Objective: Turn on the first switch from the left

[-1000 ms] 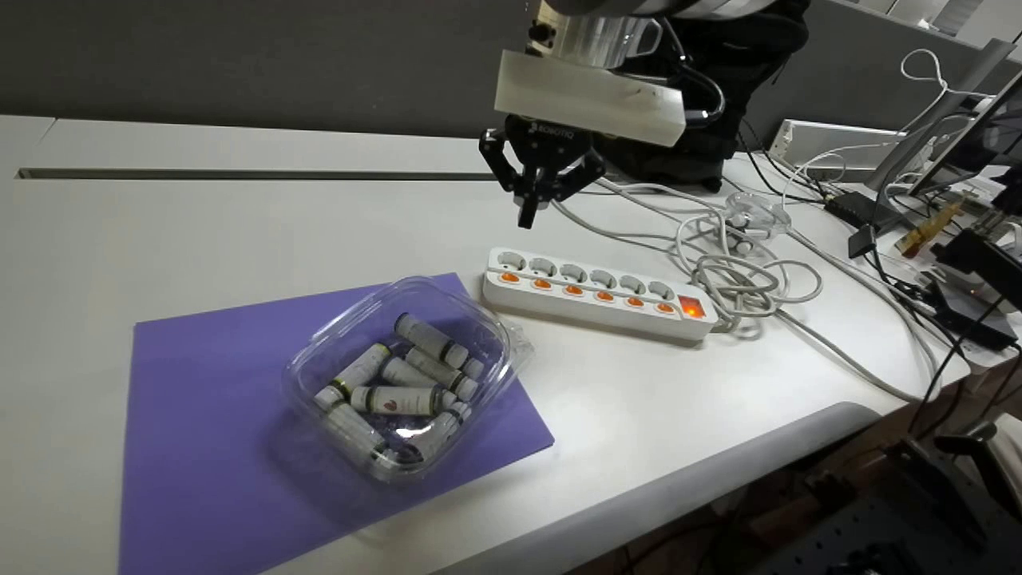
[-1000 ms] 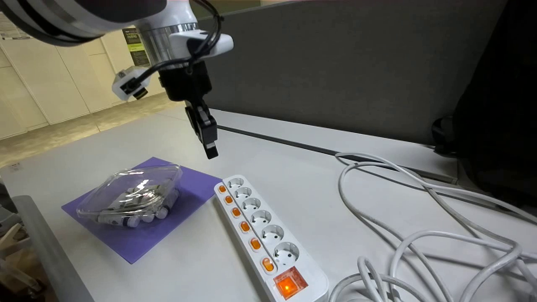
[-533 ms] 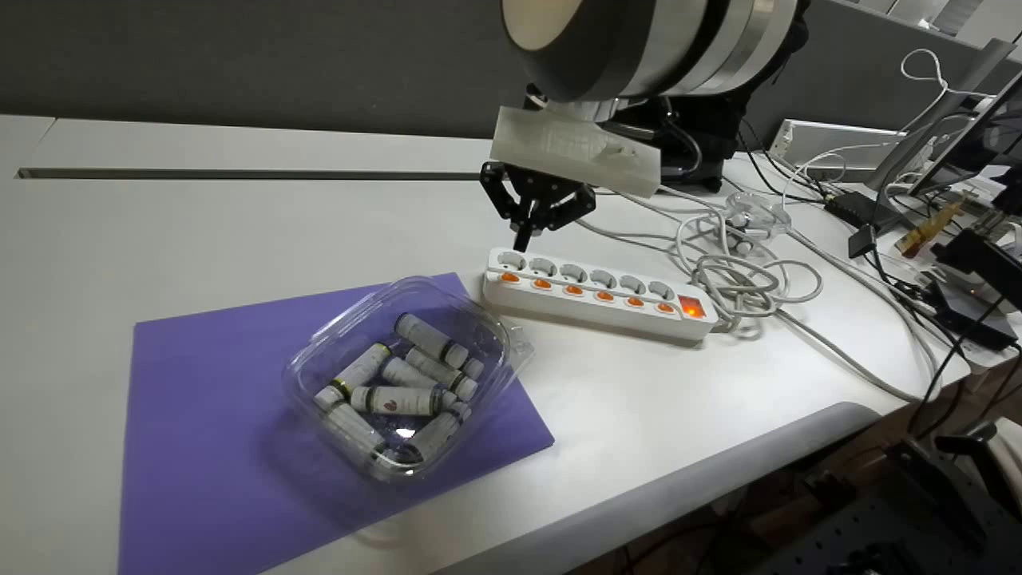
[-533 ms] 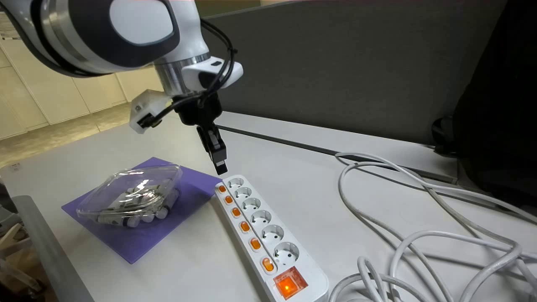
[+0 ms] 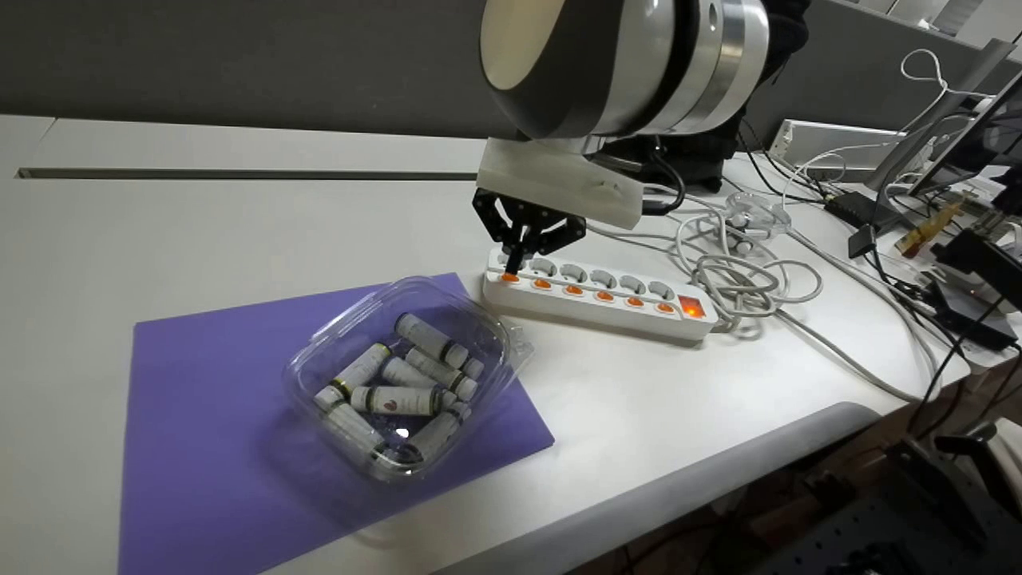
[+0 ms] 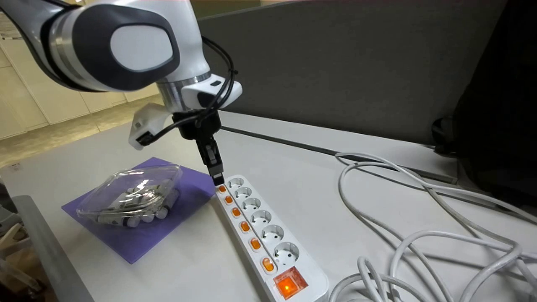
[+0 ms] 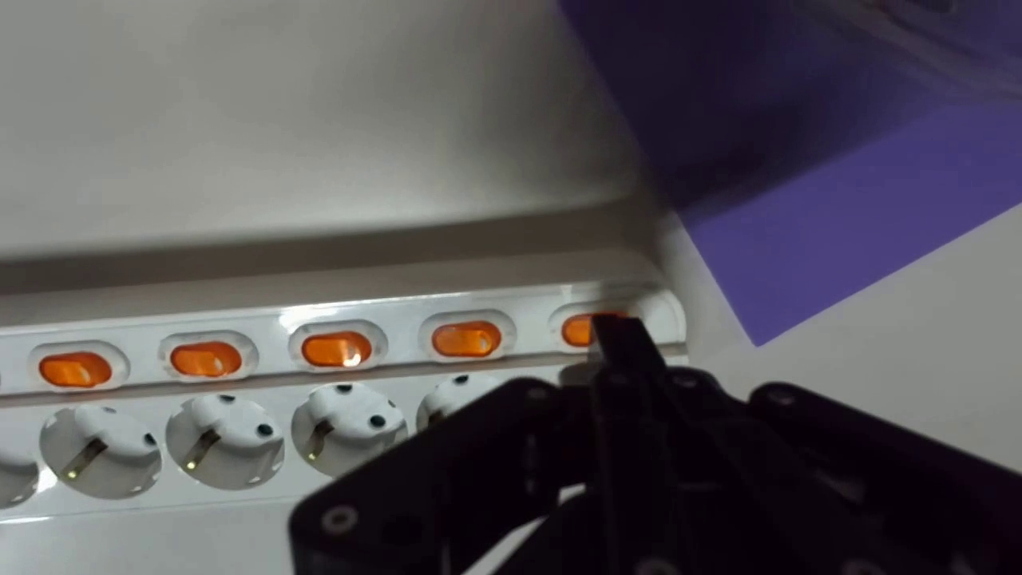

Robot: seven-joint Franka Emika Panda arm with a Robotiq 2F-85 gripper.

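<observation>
The white power strip (image 5: 591, 313) lies on the table with a row of orange switches and round sockets. It also shows in an exterior view (image 6: 308, 268) and in the wrist view (image 7: 160, 523). The first switch (image 5: 509, 278) is the endmost one, farthest from the red lit main switch; it shows too in an exterior view (image 6: 222, 189). My gripper (image 5: 513, 268) is shut and empty, its fingertips (image 6: 218, 180) pointing down at the first switch. In the wrist view the fingertips (image 7: 627, 335) cover the right part of the first switch (image 7: 575, 330). I cannot tell whether they touch it.
A clear plastic box (image 5: 399, 383) of small bottles stands on a purple sheet (image 5: 200, 447) beside the strip's unlit end. White cables (image 5: 742, 287) lie coiled by the strip's lit end. A grey partition (image 6: 356, 63) stands behind the table.
My shut gripper has come down from above the table behind the strip, toward the strip's end, to the first switch. The strip, box and sheet have not moved.
</observation>
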